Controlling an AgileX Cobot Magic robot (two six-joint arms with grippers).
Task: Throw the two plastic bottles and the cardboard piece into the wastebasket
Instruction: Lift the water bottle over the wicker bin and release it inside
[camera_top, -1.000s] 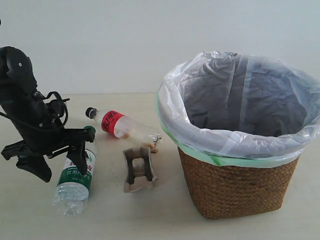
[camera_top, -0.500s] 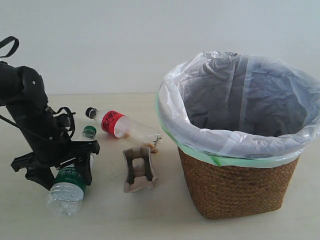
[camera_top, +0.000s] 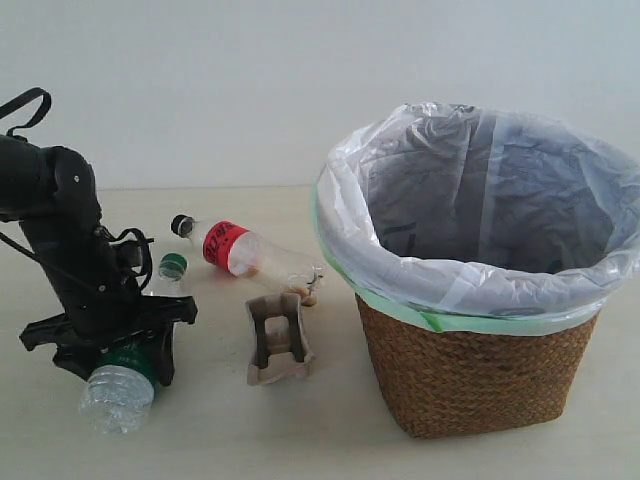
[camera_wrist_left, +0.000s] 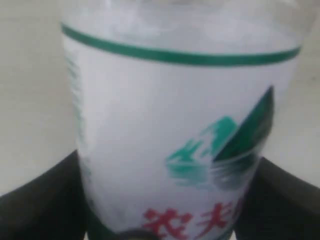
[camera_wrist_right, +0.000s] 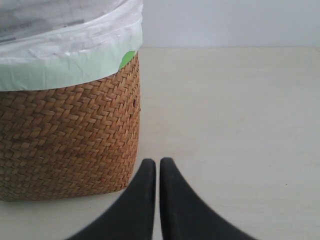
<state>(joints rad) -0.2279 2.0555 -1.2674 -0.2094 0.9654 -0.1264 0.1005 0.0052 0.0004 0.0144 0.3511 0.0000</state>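
The green-capped bottle (camera_top: 112, 395) lies on the table at the left, its cap (camera_top: 173, 265) pointing to the back. My left gripper (camera_top: 118, 372) is low over it, with a finger (camera_wrist_left: 40, 200) on each side of its green-white label (camera_wrist_left: 175, 125). The fingers grip the bottle. The black-capped, red-label bottle (camera_top: 250, 255) lies behind the grey-beige cardboard piece (camera_top: 275, 340). The wastebasket (camera_top: 470, 370) stands at the right. My right gripper (camera_wrist_right: 157, 162) is shut and empty beside the basket's woven wall (camera_wrist_right: 65, 140); the exterior view does not show it.
The basket's white bag liner with green edge (camera_top: 480, 250) flares over the rim. A few small brown bits (camera_top: 308, 297) lie by the red-label bottle's base. A plain pale wall (camera_top: 300, 90) rises behind the beige table (camera_top: 220, 430).
My left gripper has come down over the green-capped bottle. The bottle's base has swung toward the left front.
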